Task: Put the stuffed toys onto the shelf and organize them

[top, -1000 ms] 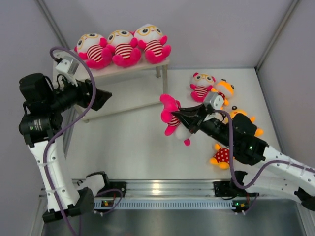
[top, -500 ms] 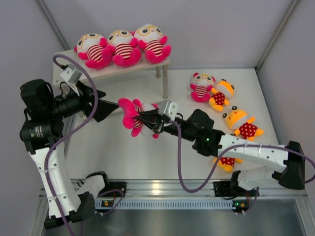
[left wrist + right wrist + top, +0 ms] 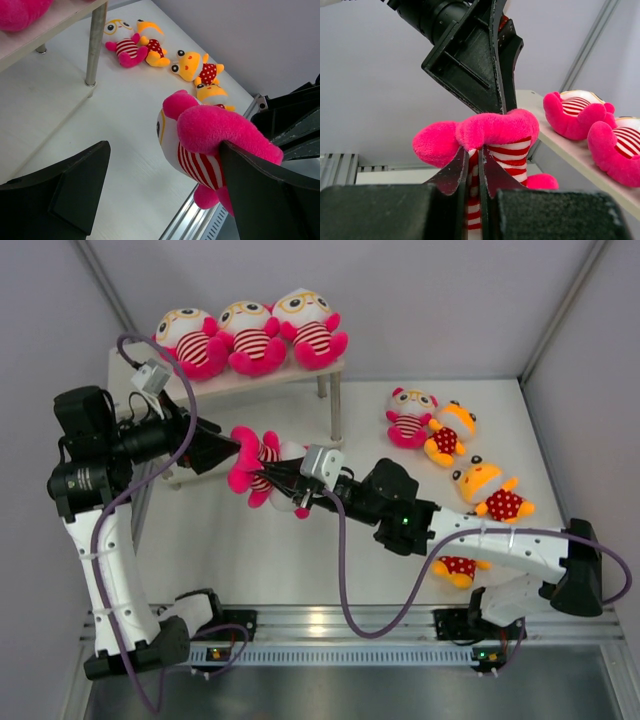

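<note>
Shelf point(image 3: 250, 380) top holds three striped plush point(image 3: 250, 335); fourth plush point(image 3: 258, 462) clenched in right pincer point(image 3: 272, 477), left pincer point(image 3: 228, 448) spread wide around it — four others point(image 3: 450, 435) left on surface point(image 3: 300, 560), frame right.

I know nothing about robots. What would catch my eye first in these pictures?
A pink striped plush toy hangs in mid-air at the centre, pinched in the right arm's shut jaws, with the left arm's wide-open jaws on either side of it. Behind, three matching toys sit in a row on the shelf's top board, and more toys lie on the table at right.
</note>
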You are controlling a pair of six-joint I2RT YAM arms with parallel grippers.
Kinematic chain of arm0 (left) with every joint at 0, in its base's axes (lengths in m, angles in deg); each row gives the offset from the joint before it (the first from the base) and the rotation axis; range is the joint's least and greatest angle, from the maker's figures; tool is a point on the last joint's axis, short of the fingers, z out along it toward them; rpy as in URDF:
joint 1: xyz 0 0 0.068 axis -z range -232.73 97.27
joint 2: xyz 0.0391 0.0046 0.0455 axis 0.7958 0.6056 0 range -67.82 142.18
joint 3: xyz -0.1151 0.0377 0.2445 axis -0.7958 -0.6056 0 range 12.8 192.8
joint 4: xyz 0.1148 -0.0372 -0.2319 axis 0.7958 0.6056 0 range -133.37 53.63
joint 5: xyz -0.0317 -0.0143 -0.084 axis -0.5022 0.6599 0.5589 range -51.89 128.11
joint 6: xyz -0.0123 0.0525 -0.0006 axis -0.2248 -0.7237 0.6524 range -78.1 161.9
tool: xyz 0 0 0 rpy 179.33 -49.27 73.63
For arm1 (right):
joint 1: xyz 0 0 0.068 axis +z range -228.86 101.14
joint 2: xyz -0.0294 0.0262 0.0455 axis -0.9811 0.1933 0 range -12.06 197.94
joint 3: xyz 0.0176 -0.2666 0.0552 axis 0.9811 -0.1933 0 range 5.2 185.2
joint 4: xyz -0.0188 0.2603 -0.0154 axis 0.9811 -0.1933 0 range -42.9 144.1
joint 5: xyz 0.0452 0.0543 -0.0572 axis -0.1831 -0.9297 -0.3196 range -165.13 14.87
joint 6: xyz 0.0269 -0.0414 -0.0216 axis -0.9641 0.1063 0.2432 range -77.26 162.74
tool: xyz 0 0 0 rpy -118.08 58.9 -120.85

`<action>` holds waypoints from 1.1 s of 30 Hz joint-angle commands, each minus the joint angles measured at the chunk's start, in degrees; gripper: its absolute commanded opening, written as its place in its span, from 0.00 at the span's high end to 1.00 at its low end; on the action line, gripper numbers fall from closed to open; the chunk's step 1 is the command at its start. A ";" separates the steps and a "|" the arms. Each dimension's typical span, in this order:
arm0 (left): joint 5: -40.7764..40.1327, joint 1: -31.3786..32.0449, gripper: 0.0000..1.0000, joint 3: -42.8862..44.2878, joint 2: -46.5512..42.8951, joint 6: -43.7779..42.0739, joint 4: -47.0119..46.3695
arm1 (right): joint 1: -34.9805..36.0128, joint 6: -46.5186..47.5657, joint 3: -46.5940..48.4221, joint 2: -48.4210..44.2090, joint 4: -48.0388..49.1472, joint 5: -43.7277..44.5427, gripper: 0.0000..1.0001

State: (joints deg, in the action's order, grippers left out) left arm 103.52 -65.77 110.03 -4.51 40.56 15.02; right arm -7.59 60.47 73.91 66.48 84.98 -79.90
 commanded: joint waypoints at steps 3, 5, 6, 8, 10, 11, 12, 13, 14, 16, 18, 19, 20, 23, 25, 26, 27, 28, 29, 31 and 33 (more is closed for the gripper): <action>9.12 0.21 0.07 1.03 1.03 3.45 -0.47 | 2.74 1.86 3.28 -0.41 3.05 -2.08 1.00; 8.77 0.21 0.07 1.56 1.38 4.24 -0.56 | 2.74 1.95 3.36 -0.32 2.70 -1.99 1.00; 8.08 0.21 0.07 1.73 1.38 4.24 -0.56 | 2.83 1.95 3.45 -0.32 2.53 -1.99 1.00; 7.46 0.21 0.07 2.35 1.47 4.16 -0.56 | 2.83 2.04 3.36 -0.23 2.26 -1.12 1.00; 7.54 0.29 0.07 3.40 1.64 4.59 -0.65 | 2.74 2.65 2.75 -0.58 2.09 0.02 1.00; 7.63 0.21 0.07 3.84 1.99 4.77 -0.65 | 2.74 2.91 2.31 -0.67 2.09 1.07 1.00; 7.63 0.21 0.07 4.54 2.17 4.86 -0.65 | 2.65 3.18 1.70 -0.76 2.17 1.52 1.00; 7.89 0.21 0.07 5.76 2.69 5.21 -0.65 | 2.74 3.18 1.43 -1.02 2.09 2.13 1.00; 8.07 0.21 0.07 6.30 2.96 5.47 -0.56 | 2.65 3.27 1.26 -1.28 1.83 2.40 1.00; 8.33 0.21 0.09 7.27 3.75 6.87 -0.56 | 2.65 3.62 0.82 -1.55 1.74 3.54 1.00; 8.68 0.21 0.13 7.01 4.19 7.84 -0.65 | 2.56 3.88 0.73 -1.55 2.00 4.07 1.00; 8.25 0.29 0.13 6.14 4.54 8.37 -0.73 | 2.65 3.97 0.81 -1.46 2.00 3.99 1.00; 7.72 0.21 0.13 5.52 4.54 8.46 -0.65 | 2.56 3.89 1.08 -1.46 2.00 3.72 1.00; 6.05 0.12 0.13 3.93 4.63 8.55 -0.65 | 2.56 3.71 2.04 -0.94 2.17 3.37 1.00; 6.05 0.29 0.11 3.75 4.11 8.03 -0.73 | 2.65 3.88 2.57 -0.32 2.00 3.28 1.00; 5.87 0.47 0.11 3.93 4.02 7.85 -0.56 | 2.56 4.06 2.75 -0.15 2.09 3.28 1.00; 5.70 0.73 0.11 4.19 3.84 7.59 -0.56 | 2.56 4.06 3.27 0.46 1.91 3.11 1.00; 5.52 1.08 0.11 4.46 3.93 7.67 -0.56 | 2.56 3.97 3.62 0.73 1.91 2.41 1.00; 5.61 1.35 0.14 4.72 4.10 7.67 -0.47 | 2.56 3.71 4.41 1.17 1.82 1.97 1.00; 5.52 2.40 0.21 4.64 4.72 8.11 -0.47 | 2.56 3.53 5.12 2.22 1.91 1.18 1.00; 5.52 3.89 0.44 3.59 4.81 7.94 -0.56 | 2.56 3.18 5.38 2.67 2.35 1.35 1.00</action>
State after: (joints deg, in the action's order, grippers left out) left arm 108.74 -63.56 113.76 0.21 48.93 15.33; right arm -6.21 63.69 75.85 68.69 84.45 -76.95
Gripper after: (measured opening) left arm 0.651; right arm 0.041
